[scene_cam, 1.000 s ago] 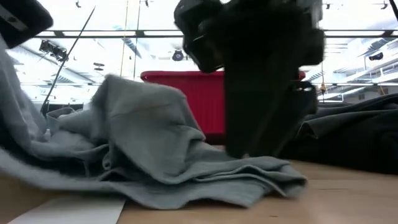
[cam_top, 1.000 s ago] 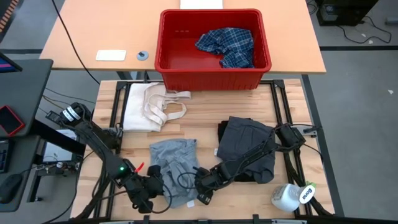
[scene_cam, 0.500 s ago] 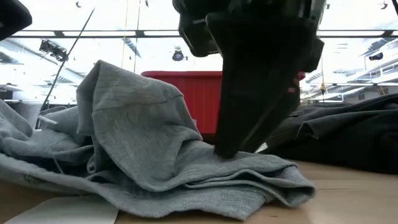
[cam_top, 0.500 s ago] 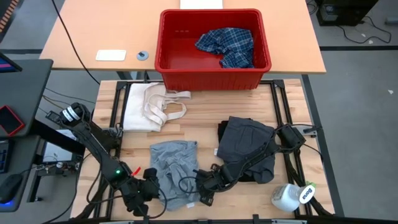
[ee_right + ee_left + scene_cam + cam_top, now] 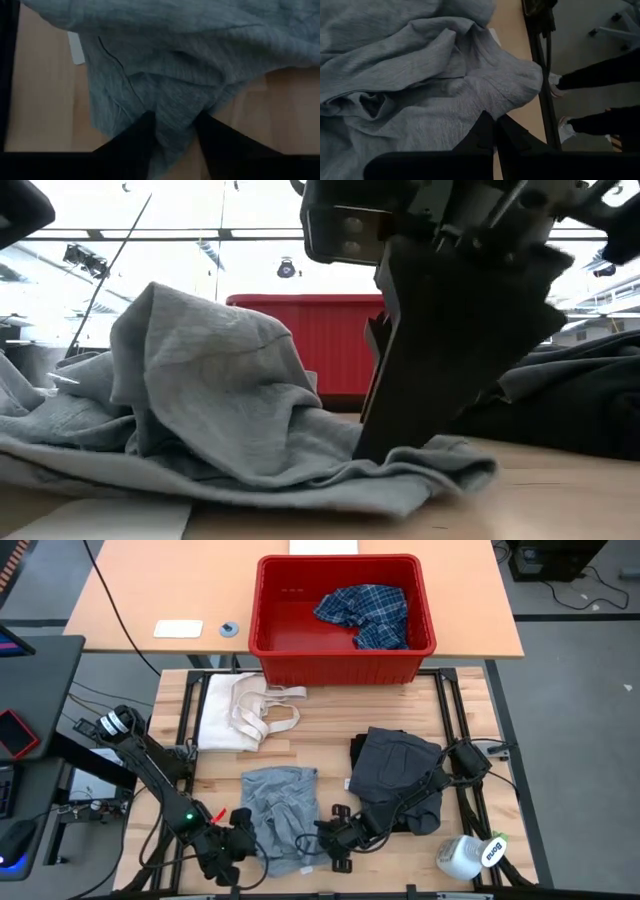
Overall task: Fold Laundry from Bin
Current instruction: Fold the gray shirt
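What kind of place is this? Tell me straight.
Probably a robotics lab or workshop, not a home: a wooden workbench on a metal frame, two robot arms with trailing cables, and open ceiling lights behind the red bin.
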Robot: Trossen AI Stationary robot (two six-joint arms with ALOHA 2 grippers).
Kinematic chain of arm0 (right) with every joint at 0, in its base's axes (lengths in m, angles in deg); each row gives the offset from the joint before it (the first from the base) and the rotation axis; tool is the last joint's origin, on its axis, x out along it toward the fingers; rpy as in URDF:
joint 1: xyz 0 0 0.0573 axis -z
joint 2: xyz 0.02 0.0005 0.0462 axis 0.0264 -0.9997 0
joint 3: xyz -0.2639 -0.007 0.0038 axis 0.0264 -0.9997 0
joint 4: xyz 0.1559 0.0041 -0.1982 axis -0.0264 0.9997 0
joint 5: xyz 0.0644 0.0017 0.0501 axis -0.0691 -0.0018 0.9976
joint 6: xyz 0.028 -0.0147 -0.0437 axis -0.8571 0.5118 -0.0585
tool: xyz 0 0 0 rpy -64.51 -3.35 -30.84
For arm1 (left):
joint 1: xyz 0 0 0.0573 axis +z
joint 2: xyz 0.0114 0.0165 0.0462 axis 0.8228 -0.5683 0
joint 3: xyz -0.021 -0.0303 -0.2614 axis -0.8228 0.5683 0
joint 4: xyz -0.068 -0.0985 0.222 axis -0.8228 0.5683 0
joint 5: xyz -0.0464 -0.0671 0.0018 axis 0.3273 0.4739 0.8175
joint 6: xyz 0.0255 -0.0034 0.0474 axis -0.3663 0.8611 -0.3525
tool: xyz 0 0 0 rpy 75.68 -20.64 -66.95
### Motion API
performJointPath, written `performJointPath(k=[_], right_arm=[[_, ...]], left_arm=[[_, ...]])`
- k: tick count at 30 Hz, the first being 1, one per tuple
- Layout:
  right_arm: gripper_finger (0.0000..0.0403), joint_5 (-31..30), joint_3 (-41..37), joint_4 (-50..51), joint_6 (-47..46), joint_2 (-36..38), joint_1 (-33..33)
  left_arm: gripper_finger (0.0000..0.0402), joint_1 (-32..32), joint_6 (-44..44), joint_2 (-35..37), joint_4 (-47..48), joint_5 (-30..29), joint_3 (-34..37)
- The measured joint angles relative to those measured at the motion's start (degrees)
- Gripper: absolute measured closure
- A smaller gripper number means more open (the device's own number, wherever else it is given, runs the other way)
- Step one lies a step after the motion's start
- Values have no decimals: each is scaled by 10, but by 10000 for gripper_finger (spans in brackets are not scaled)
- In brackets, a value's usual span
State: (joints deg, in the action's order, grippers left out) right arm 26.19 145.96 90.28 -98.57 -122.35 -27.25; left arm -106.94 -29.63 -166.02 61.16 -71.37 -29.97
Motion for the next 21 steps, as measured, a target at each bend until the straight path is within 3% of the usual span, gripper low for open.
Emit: performJointPath(k=[3,6,7,10,15,21], right_arm=[[296,-5,4,10,11,-1,2],[375,22,19,23,9,-2,7],[385,35,28,33,8,-3,9],[380,103,63,95,-16,-2,19],[390,272,133,206,-28,33,37],[388,352,171,269,-31,69,37]], left_arm=[[394,0,11,0,1,-8,0],[394,0,34,3,4,-8,0],[394,0,41,5,5,-8,0],[394,-1,62,16,5,-12,0],[394,-13,83,28,-32,-13,0],[395,-19,73,19,-84,-13,0]])
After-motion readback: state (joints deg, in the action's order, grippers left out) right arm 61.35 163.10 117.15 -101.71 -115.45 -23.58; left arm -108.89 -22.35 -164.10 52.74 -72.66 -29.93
